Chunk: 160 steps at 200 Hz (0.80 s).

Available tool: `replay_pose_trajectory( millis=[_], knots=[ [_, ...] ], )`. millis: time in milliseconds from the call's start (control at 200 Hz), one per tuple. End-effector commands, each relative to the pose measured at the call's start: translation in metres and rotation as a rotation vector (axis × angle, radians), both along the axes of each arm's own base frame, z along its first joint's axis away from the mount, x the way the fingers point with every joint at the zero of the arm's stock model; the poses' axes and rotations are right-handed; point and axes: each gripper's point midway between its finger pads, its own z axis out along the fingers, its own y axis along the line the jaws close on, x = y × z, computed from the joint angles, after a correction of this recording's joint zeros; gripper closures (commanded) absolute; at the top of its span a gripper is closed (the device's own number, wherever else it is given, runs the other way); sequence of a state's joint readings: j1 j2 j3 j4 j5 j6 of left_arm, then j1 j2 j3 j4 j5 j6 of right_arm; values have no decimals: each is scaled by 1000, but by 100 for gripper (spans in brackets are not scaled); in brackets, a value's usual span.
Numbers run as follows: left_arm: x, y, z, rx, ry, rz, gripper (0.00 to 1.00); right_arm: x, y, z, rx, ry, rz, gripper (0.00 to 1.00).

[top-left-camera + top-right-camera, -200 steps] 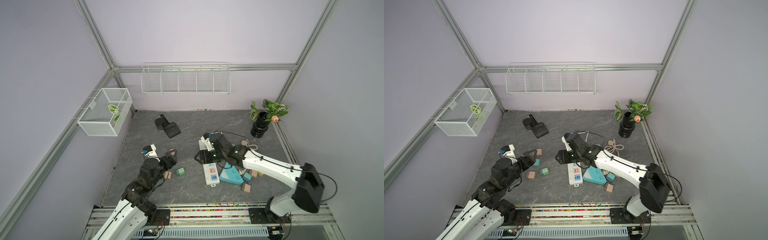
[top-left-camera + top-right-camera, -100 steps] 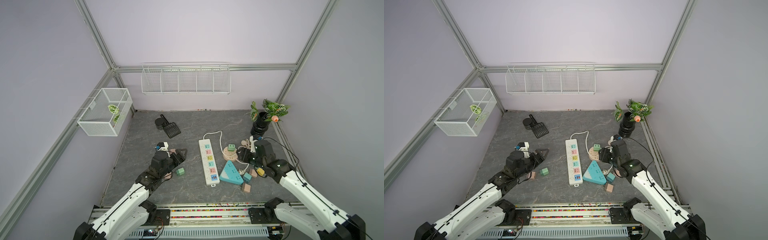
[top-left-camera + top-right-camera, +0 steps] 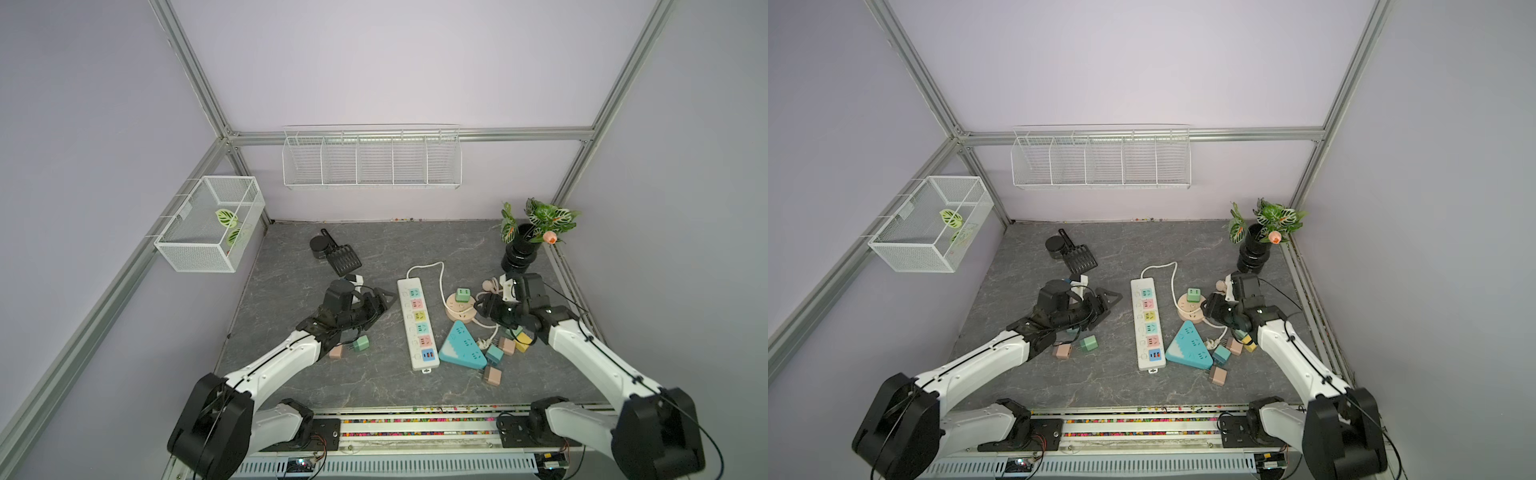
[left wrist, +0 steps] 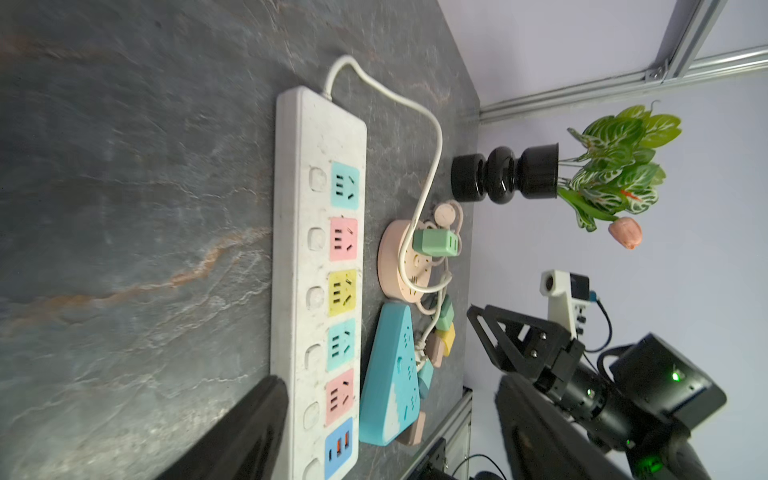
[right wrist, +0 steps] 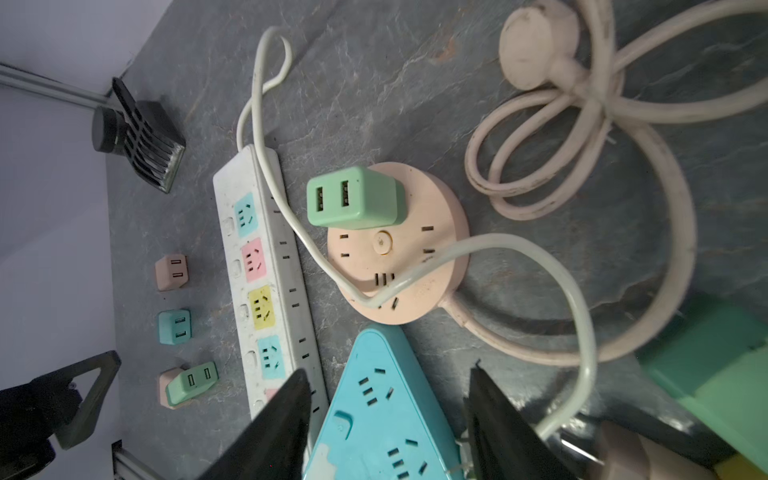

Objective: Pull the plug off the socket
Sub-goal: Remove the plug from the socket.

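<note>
Standing upright in the round pink socket [image 3: 457,312], the green USB plug [image 3: 464,295] is fully seated, so the pull looks not yet begun. In both top views the pair lies between the white power strip [image 3: 417,328] and the right edge of the surface [image 3: 395,241]. The right end effector [image 3: 484,309] sits just beside it, jaws partly apart and empty, probably lining up a grab. The left end effector [image 3: 380,301] is wide and empty near the strip's other side, perhaps ready to brace. A mesh basket [image 3: 195,249] on the left wall holds a leaf [image 3: 225,217], a wire rack [image 3: 372,166] on the back wall shows nothing inside, and a black vase [image 3: 519,255] at the far right corner holds a plant [image 3: 544,218]. The left wrist view shows wide jaws framing the strip's near end, with the plug [image 4: 434,243] beyond. The right wrist view shows the plug [image 5: 353,199] ahead of half-open, empty jaws. A white cord [image 5: 490,240] drapes over the socket [image 5: 399,257], likely to snag a careless pull.
</note>
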<state>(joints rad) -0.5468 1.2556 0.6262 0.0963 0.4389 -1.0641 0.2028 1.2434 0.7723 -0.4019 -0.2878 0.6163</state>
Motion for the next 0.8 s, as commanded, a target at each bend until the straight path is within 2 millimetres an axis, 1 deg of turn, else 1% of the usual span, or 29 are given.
replay_pose_trajectory(
  millis=[0, 100, 195, 325, 465, 565, 680, 795],
  knots=[
    [-6, -37, 18, -71, -10, -148, 17, 10, 7, 1, -72, 50, 111, 38],
    [-7, -67, 17, -40, -10, -236, 17, 20, 4, -8, -199, 112, 143, 37],
    [-6, -92, 11, -15, 13, -302, 17, 33, 9, -8, -262, 127, 161, 35],
    [2, -115, -5, 11, 68, -339, 18, 52, 14, -7, -365, 143, 158, 32],
    [9, -131, -19, 14, 121, -362, 20, 67, 22, -14, -438, 201, 163, 31],
    [14, -140, -22, 3, 137, -368, 20, 74, 29, -17, -464, 208, 186, 31],
    [17, -144, -27, 4, 151, -366, 20, 77, 31, -23, -493, 233, 195, 33],
    [19, -146, -37, 9, 182, -355, 20, 79, 33, -30, -509, 261, 218, 35]
  ],
)
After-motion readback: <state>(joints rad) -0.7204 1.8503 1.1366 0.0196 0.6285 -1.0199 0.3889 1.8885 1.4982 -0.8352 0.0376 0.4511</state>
